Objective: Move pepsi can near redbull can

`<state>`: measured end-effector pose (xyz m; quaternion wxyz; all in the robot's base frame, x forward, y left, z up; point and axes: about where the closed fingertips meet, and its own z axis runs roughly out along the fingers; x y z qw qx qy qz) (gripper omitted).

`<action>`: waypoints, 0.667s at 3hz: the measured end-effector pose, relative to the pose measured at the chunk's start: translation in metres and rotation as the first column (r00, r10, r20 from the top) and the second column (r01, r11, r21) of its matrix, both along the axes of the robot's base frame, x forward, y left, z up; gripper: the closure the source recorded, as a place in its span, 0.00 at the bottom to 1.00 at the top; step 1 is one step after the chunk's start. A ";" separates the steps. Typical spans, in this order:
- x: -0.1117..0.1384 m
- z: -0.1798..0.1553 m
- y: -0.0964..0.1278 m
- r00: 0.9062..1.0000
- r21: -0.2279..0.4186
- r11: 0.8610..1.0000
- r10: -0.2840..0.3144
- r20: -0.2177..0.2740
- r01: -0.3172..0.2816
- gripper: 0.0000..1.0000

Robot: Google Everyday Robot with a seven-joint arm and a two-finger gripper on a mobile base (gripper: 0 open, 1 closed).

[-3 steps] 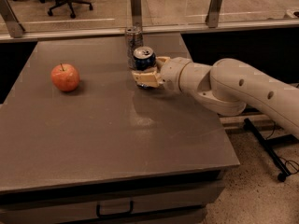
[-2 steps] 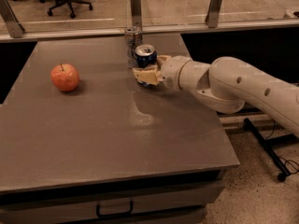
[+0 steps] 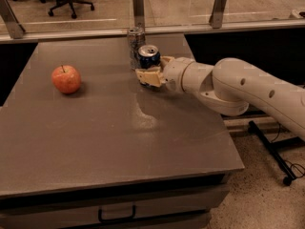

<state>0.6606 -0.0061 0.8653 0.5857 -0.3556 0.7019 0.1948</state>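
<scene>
Now gripper [image 3: 148, 76] releases pepsi can [image 3: 148, 57] — beside redbull can [image 3: 134, 40].

readable text: none anywhere in the camera view; no word, number or sign can be made out
pepsi can [image 3: 148, 56]: dark blue side with silver top; any logo on it is too blurred to read as a brand
redbull can [image 3: 135, 42]: silver-grey side, just behind and left of the blue can; its pattern is faint; no lettering legible
gripper [image 3: 152, 74]: near the far edge of the table [image 3: 95, 142], its cream fingers opening around the lower part of the pepsi can; no marking readable on it
arm [image 3: 238, 85]: pale shell with a few dark round dots; nothing legible
</scene>
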 end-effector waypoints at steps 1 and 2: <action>0.000 0.000 0.000 1.000 0.000 1.000 0.000 0.000 0.000 0.15; -0.006 -0.008 0.002 0.999 0.007 0.999 -0.031 -0.033 0.031 0.00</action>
